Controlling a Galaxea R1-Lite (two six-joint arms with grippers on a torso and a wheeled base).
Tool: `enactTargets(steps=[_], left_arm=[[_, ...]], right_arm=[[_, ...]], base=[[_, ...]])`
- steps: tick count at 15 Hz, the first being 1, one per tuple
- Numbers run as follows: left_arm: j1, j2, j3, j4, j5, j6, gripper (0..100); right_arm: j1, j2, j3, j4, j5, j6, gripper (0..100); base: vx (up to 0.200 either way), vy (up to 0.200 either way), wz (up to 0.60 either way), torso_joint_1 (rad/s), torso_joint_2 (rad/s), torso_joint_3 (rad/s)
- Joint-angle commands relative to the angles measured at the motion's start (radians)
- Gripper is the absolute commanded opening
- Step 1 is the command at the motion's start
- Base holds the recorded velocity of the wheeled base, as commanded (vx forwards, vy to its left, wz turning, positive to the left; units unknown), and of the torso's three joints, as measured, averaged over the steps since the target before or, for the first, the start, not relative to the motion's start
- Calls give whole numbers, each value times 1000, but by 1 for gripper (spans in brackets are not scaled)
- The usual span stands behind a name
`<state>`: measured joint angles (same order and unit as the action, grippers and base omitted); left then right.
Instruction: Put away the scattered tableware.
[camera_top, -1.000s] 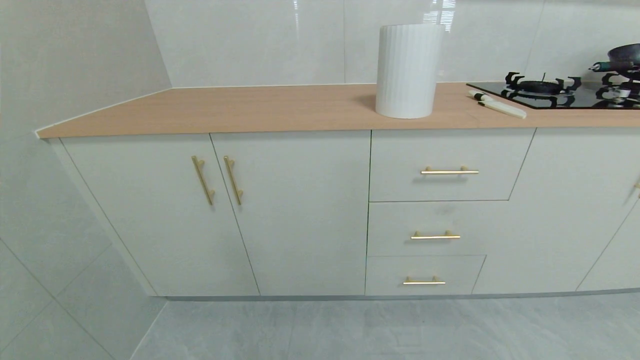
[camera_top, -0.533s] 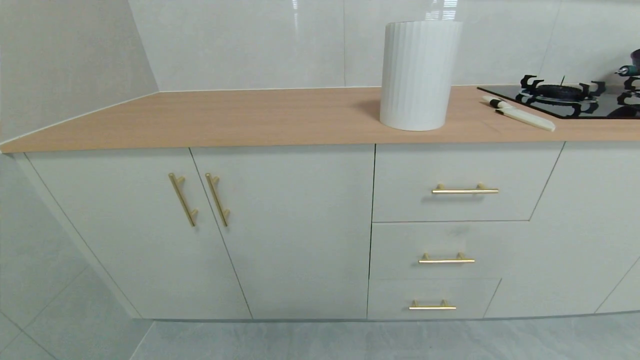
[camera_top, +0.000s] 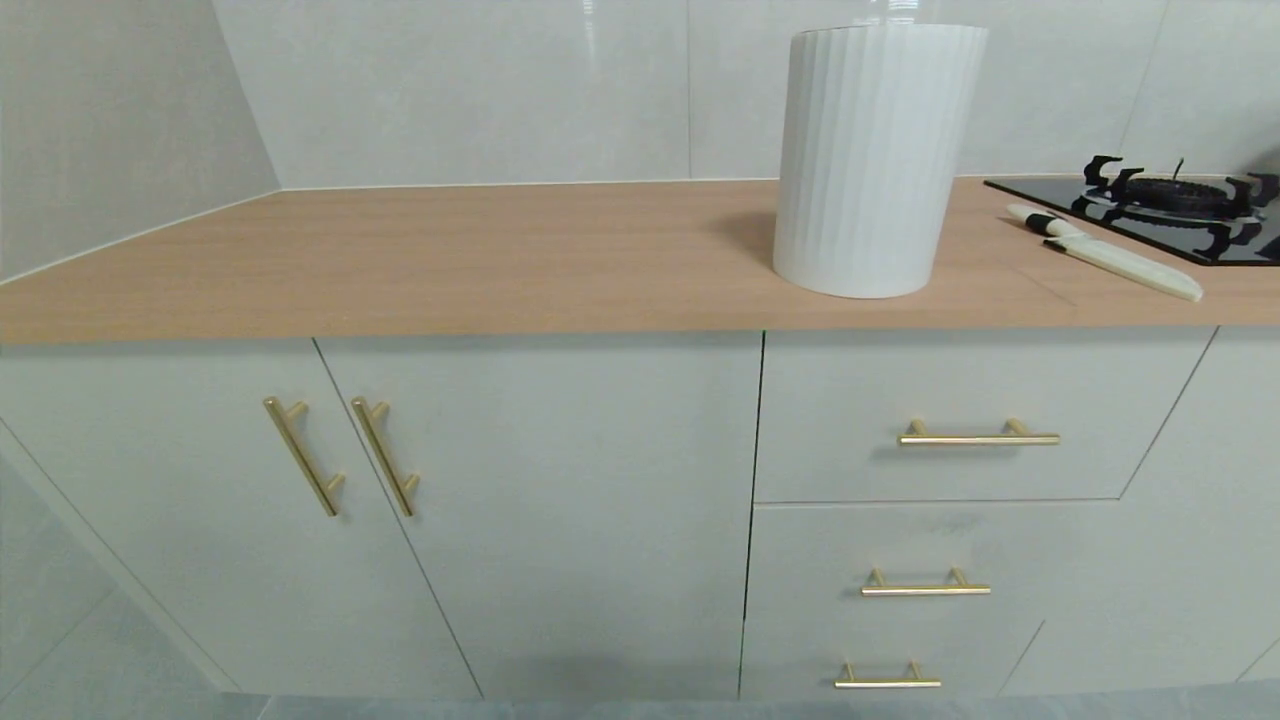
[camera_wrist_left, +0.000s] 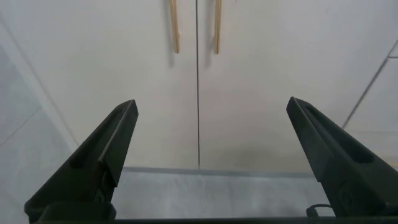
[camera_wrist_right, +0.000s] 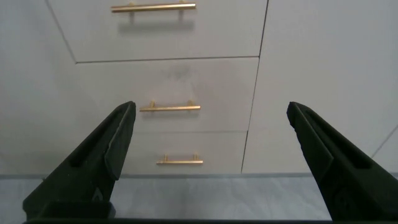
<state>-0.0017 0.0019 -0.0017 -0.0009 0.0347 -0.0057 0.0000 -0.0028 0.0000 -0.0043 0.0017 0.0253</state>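
A tall white ribbed cylinder container (camera_top: 868, 160) stands on the wooden countertop (camera_top: 450, 260). To its right lies a cream-coloured knife (camera_top: 1105, 263) with a black band on its handle, near the stove. My left gripper (camera_wrist_left: 211, 118) is open, low in front of the double cupboard doors (camera_wrist_left: 198, 74), with nothing between its fingers. My right gripper (camera_wrist_right: 211, 115) is open too, facing the stack of drawers (camera_wrist_right: 168, 81), also holding nothing.
A black gas stove (camera_top: 1170, 205) sits at the counter's right end. Below the counter are two cupboard doors with gold handles (camera_top: 340, 468) and three drawers with gold handles (camera_top: 978, 437). Tiled walls close the back and left; grey floor lies below.
The whole head view has shifted: the counter and cupboards appear larger and lower and the stove has slid toward the right edge, so the camera has come closer. Nothing on the counter moved.
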Motion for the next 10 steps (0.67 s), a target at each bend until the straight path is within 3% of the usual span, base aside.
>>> enactTargets(steps=[1, 8, 10], left_arm=[[0, 0, 0, -1, 1, 0, 100], [0, 1, 0, -1, 1, 0, 100], [0, 0, 0, -1, 1, 0, 100]], right_arm=[[0, 3, 0, 0, 1, 1, 100], [0, 3, 0, 0, 0, 1, 100], [0, 3, 0, 0, 0, -1, 100]], base=[[0, 0, 0, 0, 0, 0], [0, 0, 0, 0, 0, 0], [0, 0, -600, 2, 0, 5]])
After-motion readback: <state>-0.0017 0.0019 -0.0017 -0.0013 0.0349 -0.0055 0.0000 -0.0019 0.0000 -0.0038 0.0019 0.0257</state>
